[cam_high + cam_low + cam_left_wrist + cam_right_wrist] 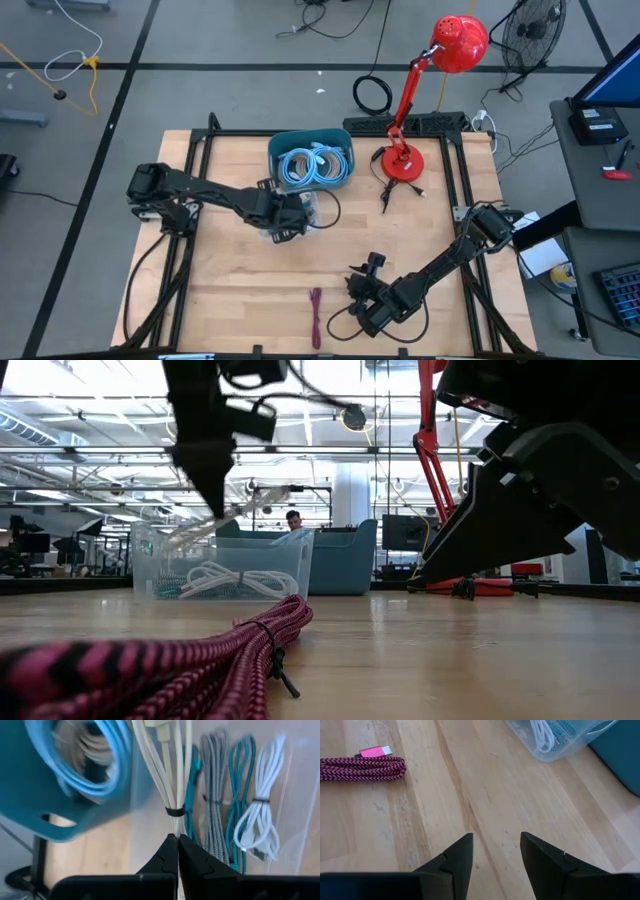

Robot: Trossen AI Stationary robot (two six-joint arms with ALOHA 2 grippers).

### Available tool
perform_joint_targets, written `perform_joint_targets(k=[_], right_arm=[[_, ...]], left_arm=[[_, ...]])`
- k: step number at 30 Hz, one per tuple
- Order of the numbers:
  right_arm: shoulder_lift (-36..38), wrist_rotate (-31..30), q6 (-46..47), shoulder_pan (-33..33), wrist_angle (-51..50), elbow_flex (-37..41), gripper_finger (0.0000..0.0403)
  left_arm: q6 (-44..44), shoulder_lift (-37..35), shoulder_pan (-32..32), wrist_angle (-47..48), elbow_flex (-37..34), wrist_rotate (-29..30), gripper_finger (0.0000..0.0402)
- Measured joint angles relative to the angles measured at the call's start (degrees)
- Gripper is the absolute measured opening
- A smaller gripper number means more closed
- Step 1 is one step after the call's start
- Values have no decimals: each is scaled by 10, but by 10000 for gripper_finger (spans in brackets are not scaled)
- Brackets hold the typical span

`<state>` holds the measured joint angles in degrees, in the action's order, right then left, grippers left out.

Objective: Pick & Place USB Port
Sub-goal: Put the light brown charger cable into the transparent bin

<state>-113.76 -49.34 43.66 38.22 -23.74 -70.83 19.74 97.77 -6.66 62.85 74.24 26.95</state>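
**White cable dangles over the clear bin**

Down at the near edge of the table lies the pink braided cable, bundled, its long axis running from near edge toward far edge, its pink plug plain in the right wrist view. Just beside it, toward the right, the right gripper hovers over bare wood with its fingers spread and nothing between them. That arm is clearly the nearer one to the pink bundle, which lies off to its side, not under it.

Moving up to the middle of the table, the left gripper is clamped tight on a white cable, the bundle tied with a black band and hanging lengthwise from the fingertips. Right below it sits the clear bin, already holding coiled cables, grey, teal and white, lying side by side.

Just behind, touching the clear bin, the teal bin holds light blue coils. At the far right corner stands the red lamp.

My read: the white cable is lined up with the bin, so the drop looks close.
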Motion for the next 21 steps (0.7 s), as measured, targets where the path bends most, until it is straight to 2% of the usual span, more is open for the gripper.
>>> perform_joint_targets(k=[7,14,21], right_arm=[[0,0,-16,-4,21,0,155],[0,1,-28,-3,34,0,155],[0,1,-28,-3,34,0,155]], left_arm=[[9,1,-2,-37,-52,-15,0],[-6,0,-3,-91,-57,-33,0],[-22,0,8,-92,-57,-40,0]])
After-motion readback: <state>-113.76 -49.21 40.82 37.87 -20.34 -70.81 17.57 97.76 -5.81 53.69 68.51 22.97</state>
